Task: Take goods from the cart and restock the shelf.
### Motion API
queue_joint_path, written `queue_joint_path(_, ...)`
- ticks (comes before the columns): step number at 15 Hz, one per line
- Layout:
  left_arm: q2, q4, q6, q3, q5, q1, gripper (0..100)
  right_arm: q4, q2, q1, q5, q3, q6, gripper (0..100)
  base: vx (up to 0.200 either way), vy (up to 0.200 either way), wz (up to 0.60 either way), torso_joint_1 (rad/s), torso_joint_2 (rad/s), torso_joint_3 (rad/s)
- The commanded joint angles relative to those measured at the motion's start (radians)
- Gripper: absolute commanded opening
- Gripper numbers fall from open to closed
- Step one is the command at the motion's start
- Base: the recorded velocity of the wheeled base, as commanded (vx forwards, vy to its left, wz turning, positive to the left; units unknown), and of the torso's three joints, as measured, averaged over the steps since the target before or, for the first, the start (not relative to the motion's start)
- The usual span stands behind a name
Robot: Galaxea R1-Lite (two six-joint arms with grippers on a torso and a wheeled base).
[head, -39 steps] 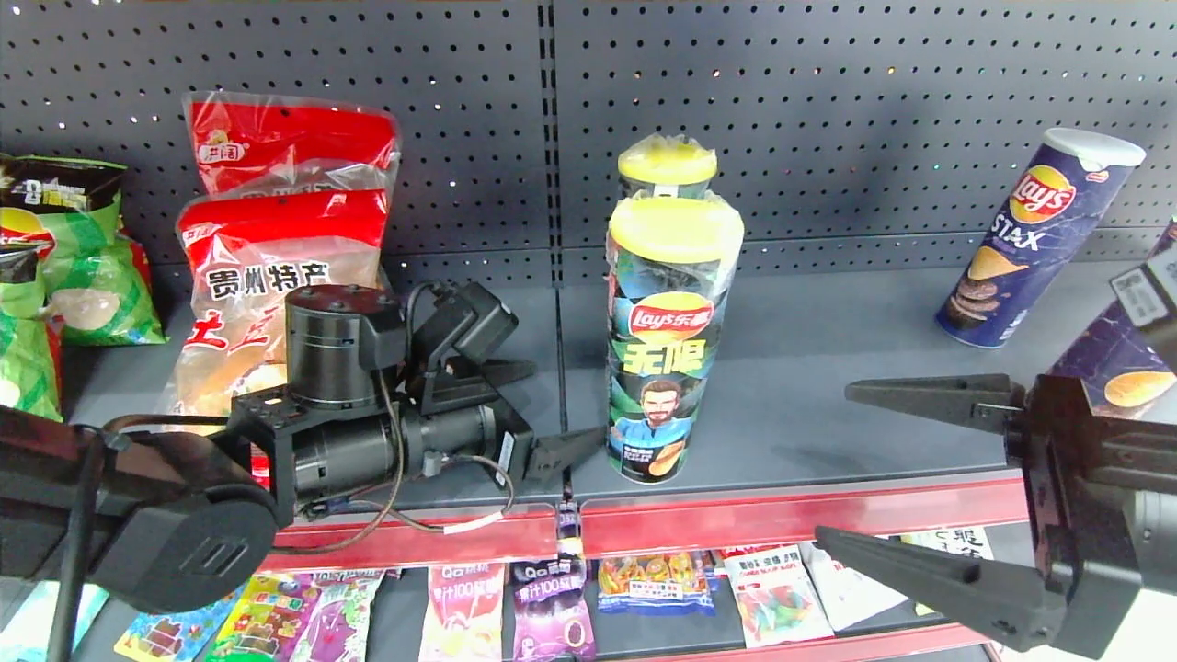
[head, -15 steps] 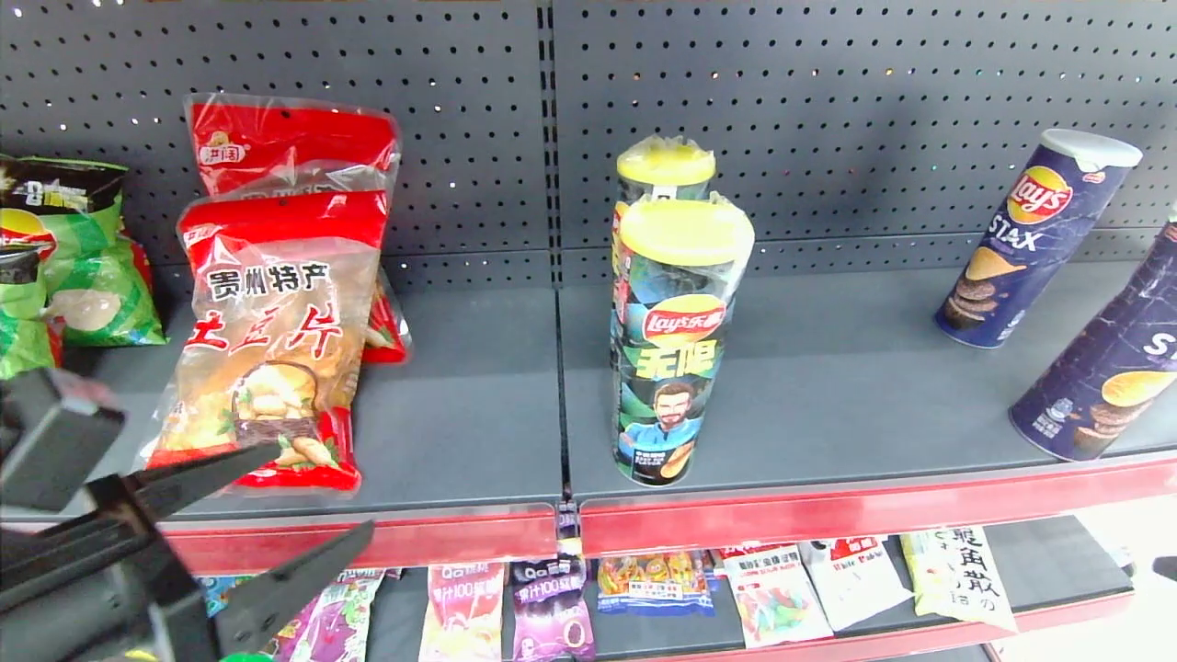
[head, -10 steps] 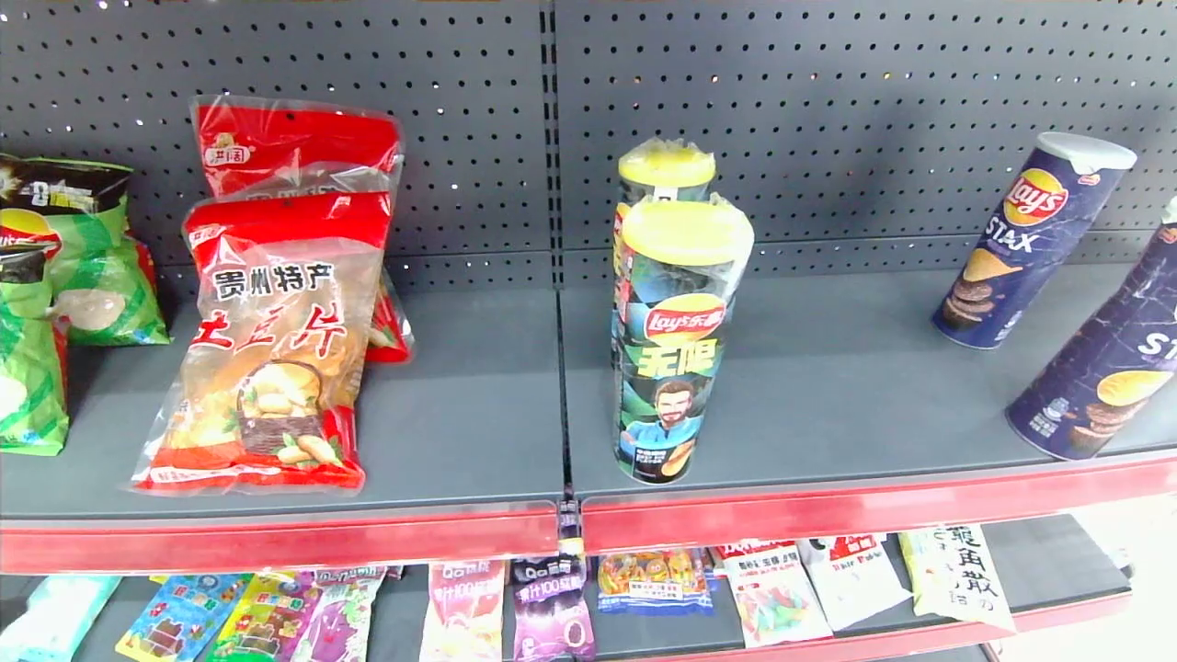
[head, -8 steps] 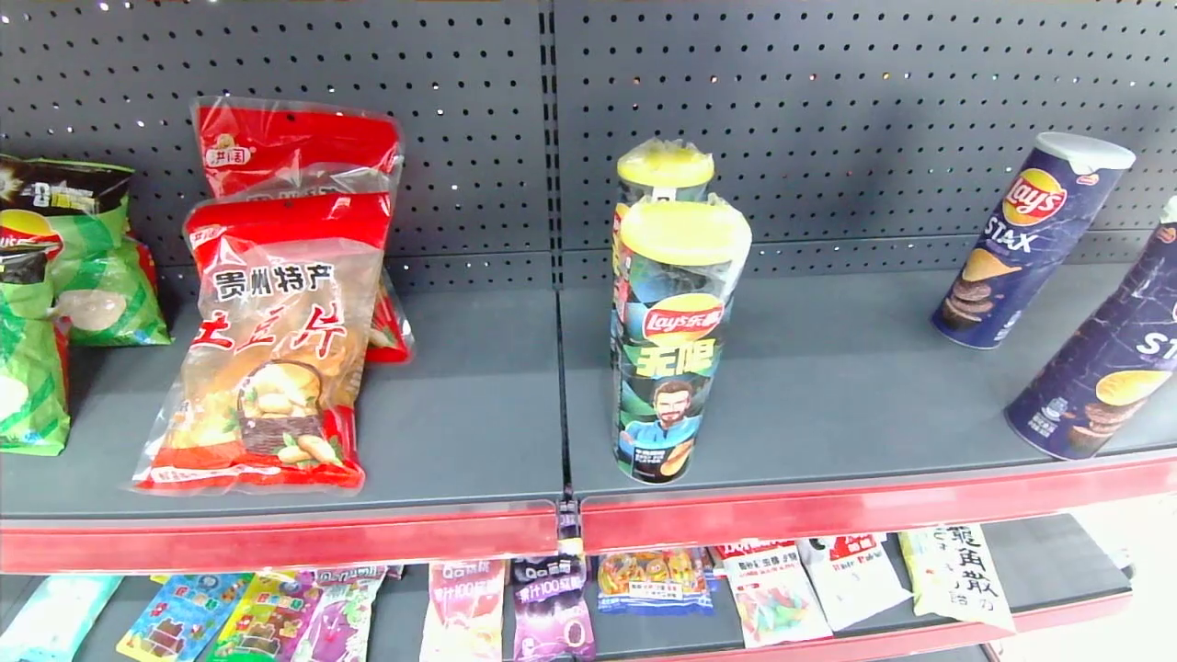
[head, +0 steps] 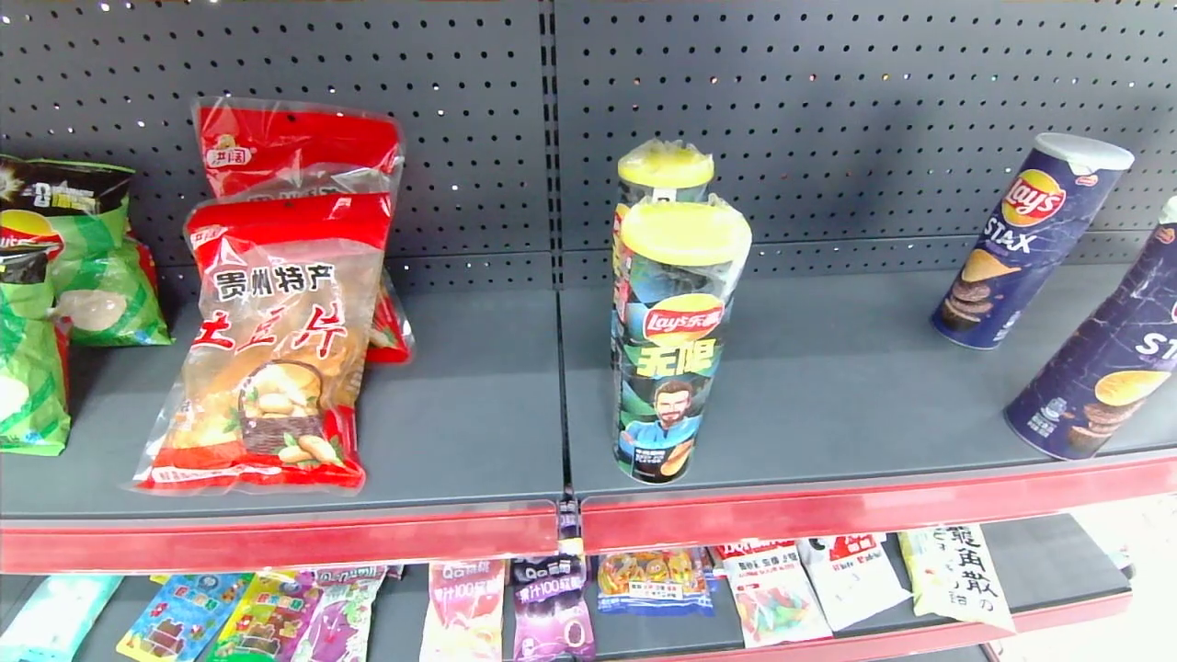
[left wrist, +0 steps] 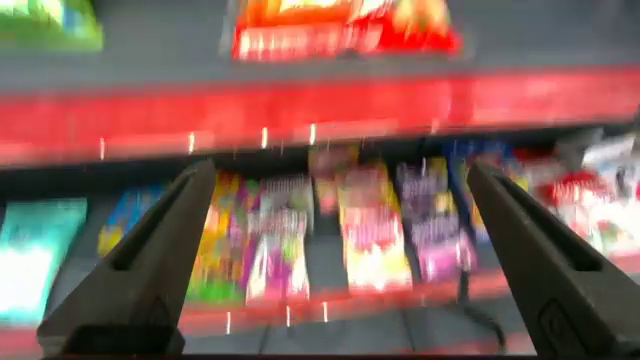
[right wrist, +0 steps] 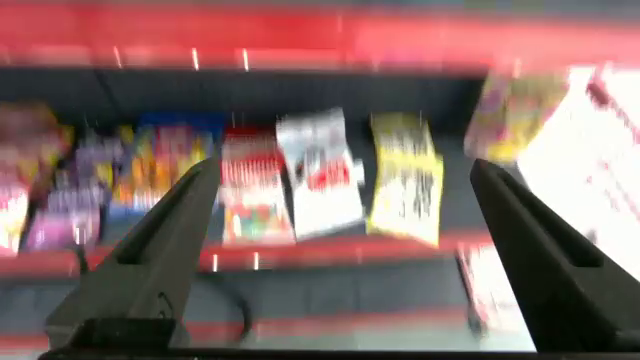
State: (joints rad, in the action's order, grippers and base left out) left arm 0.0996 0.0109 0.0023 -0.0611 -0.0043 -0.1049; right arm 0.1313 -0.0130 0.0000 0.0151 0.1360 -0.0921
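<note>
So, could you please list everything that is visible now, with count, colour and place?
upper shelf: one, grey with red front edge
lower shelf: one, grey, below it
pegboard: one, dark grey, behind the shelves
red snack bags: two, red and clear, upper shelf left, one behind the other
green snack bags: at least two, green, upper shelf far left
yellow-lidded cans: two, green-blue, upper shelf centre, one behind the other
dark blue cans: two, dark blue, upper shelf right
small packets: many, mixed colours, lower shelf
left gripper: one, black, open, facing the lower shelf
right gripper: one, black, open, facing the lower shelf
</note>
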Motion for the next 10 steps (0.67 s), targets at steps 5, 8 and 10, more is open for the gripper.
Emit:
queue_joint_path(5,0.002,-0.015,-0.002,0.058,0.049,0.149,100,-0.124,0.005,0.005,-0.063,-0.107,0.072,100,0.000,0.000,0.00,0.000,0.00,0.000)
queue_joint_path(8,-0.004,-0.014,-0.012,0.060,-0.002,0.228,100,-0.133,0.011,0.003,-0.061,-0.110,0.097,100,0.000,0.000,0.00,0.000,0.00,0.000)
queue_joint_path(10,-0.004,-0.015,-0.004,0.058,-0.049,0.226,100,-0.128,0.013,0.002,-0.066,-0.122,0.089,100,0.000,0.000,0.00,0.000,0.00,0.000)
